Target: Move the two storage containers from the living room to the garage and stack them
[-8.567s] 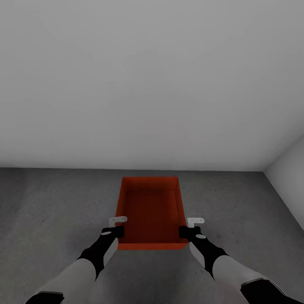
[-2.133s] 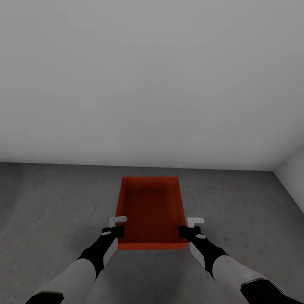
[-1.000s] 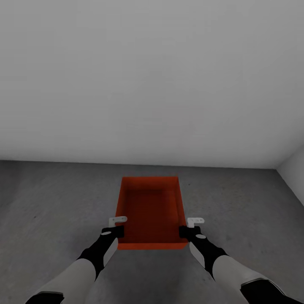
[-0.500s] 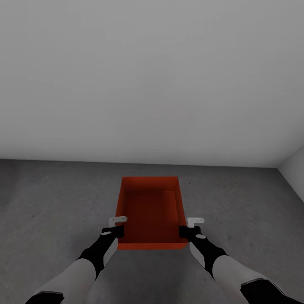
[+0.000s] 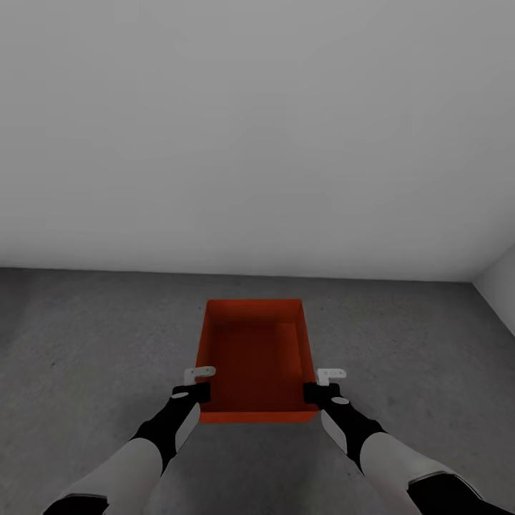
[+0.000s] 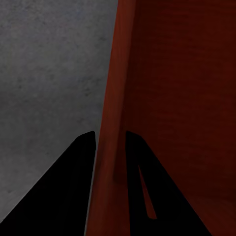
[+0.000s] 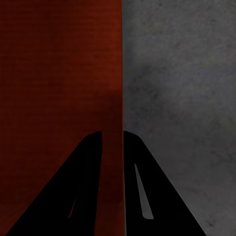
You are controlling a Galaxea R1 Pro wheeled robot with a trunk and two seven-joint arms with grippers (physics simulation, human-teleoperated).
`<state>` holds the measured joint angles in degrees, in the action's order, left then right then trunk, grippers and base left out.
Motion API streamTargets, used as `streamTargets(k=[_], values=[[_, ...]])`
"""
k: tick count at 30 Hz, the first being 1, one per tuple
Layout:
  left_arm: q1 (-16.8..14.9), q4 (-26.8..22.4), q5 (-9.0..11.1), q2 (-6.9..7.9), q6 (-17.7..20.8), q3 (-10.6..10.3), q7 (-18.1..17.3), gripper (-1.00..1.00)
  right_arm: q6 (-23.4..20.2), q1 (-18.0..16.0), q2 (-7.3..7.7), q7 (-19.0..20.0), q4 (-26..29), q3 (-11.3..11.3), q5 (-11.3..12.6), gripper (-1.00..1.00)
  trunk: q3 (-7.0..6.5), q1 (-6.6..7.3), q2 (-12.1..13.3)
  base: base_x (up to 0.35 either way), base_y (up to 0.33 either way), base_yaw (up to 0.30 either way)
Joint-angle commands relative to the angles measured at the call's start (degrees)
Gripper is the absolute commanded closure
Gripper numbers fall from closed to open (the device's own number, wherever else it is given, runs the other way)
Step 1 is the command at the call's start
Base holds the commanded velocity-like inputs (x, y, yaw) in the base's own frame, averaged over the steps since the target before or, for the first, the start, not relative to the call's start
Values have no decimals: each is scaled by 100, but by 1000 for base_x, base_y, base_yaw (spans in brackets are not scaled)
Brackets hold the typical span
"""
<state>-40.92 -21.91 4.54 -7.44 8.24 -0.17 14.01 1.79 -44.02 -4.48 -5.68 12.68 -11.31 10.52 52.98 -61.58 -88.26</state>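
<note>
While both arms reach forward from the near edge of the head view, a single orange-red rectangular storage container with thin plain walls and no lid (image 5: 254, 357) sits between them, its long axis running away from the robot. Container interior: flat bottom, nothing inside.

Left gripper (image 5: 200, 392): at the near left corner of the container. In the left wrist view its two black fingers (image 6: 73, 187) straddle the container's left wall (image 6: 110, 123), one outside, one inside, closed down to the thickness of the wall and pinching it.

Right gripper (image 5: 313, 392): at the near right corner, mirror of the left. In the right wrist view the black fingers (image 7: 86, 187) sit either side of the right wall (image 7: 113, 98), likewise closed onto the thin panel.

Surroundings: dark grey mottled concrete floor (image 5: 93, 336) spreads to left, right and far side of the container. Whether the container rests on the floor or is held just above it cannot be told from these views. A plain white-grey wall (image 5: 257, 129) stands on the far side; a second wall (image 5: 497, 282) meets it at the far right corner.
</note>
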Motion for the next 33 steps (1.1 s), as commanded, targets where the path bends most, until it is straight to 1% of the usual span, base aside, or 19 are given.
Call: streamTargets(k=[1,33], values=[[-4,-41,-102,176,-20,105,242,100,24,-1,35,-47,-18,85,64,100,22,-22,-44,0,0,0],[-4,-41,-102,175,-20,105,242,100,24,-1,35,-48,-19,85,64,100,597,-725,-1327,0,0,0]])
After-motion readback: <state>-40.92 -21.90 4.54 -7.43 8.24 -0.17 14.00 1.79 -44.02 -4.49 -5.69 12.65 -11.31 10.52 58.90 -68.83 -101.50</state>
